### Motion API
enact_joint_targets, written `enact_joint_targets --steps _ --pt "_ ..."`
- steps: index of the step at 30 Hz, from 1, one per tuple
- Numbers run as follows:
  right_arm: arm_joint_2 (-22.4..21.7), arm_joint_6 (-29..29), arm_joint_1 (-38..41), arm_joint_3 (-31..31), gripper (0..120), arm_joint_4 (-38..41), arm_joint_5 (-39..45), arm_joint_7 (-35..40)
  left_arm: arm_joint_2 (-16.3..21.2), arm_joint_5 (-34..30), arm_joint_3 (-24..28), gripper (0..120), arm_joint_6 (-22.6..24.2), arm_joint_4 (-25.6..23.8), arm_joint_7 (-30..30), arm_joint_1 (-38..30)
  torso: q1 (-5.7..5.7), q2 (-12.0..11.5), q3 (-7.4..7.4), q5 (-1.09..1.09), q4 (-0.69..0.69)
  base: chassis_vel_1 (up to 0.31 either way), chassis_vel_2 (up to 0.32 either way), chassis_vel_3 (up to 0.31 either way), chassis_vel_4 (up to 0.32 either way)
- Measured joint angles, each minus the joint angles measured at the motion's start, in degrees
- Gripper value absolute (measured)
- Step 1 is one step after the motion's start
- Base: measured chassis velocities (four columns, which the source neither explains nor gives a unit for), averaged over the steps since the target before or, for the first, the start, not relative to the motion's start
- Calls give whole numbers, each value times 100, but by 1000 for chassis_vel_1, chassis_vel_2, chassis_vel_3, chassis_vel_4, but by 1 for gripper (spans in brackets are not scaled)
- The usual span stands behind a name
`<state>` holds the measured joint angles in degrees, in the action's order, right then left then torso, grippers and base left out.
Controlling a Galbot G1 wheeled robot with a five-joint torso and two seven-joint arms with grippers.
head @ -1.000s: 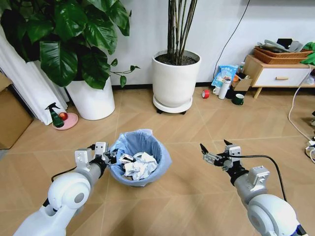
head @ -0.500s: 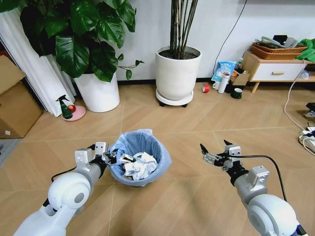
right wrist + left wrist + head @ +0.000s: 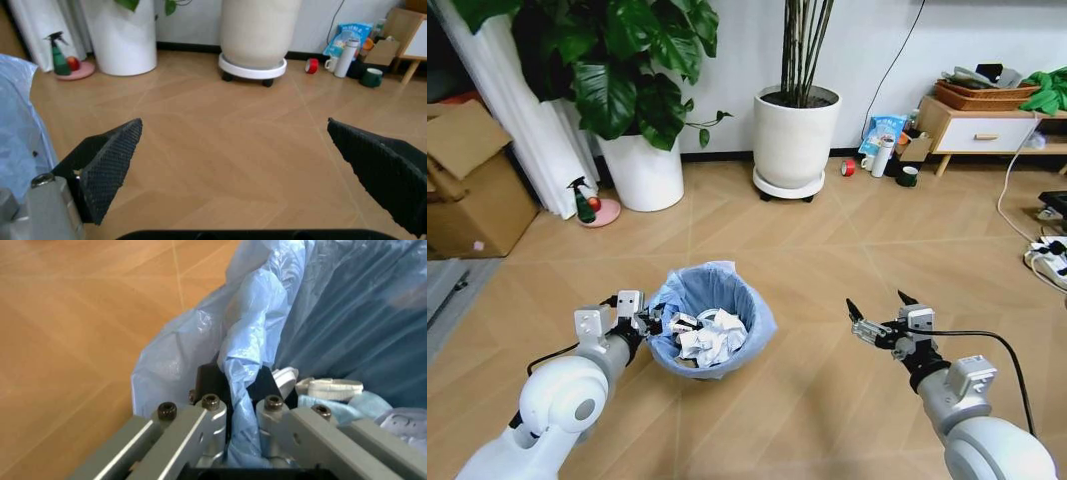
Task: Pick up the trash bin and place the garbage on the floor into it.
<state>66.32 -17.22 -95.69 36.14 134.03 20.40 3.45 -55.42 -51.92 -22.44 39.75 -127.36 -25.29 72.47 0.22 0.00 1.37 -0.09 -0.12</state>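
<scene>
Floor (image 3: pixel 827 400) around the bin (image 3: pixel 712 320) is lying bare of litter in the head view, so the relation that matters is reaching farther out. Measured from the bin, the red roll of tape (image 3: pixel 847 167) is lying far off and to the robot's right, by the wall beyond the wheeled white pot (image 3: pixel 796 140), next to a white bottle (image 3: pixel 883 156) and a dark mug (image 3: pixel 910 175).

Already inside the bin, crumpled white paper (image 3: pixel 710 337) is piling up.

On the bin's left edge, the left gripper (image 3: pixel 640 322) is pinching the blue bag (image 3: pixel 247 375) between closed fingers. On the bin's right, well apart from it, the right gripper (image 3: pixel 880 318) is hanging spread wide and carrying nothing.

Judging by this, the right arm is the nearer one to the tape.
</scene>
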Motion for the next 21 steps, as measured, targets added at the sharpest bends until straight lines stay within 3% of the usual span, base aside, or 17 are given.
enact_joint_targets --steps 9,13,21 --pt "58 9 -67 -1 100 -10 2 -12 -18 21 -4 0 -9 -7 12 22 -2 0 -2 5 0 402 -164 -394 173" --pt "80 33 -94 10 100 -28 6 -10 -27 27 13 0 -13 -7 15 23 -2 0 -2 4 -1 28 -76 -108 86" --pt "46 54 -102 -18 100 -84 8 -68 -44 37 16 0 -26 -5 14 65 2 -1 3 4 -1 -78 24 85 -16"
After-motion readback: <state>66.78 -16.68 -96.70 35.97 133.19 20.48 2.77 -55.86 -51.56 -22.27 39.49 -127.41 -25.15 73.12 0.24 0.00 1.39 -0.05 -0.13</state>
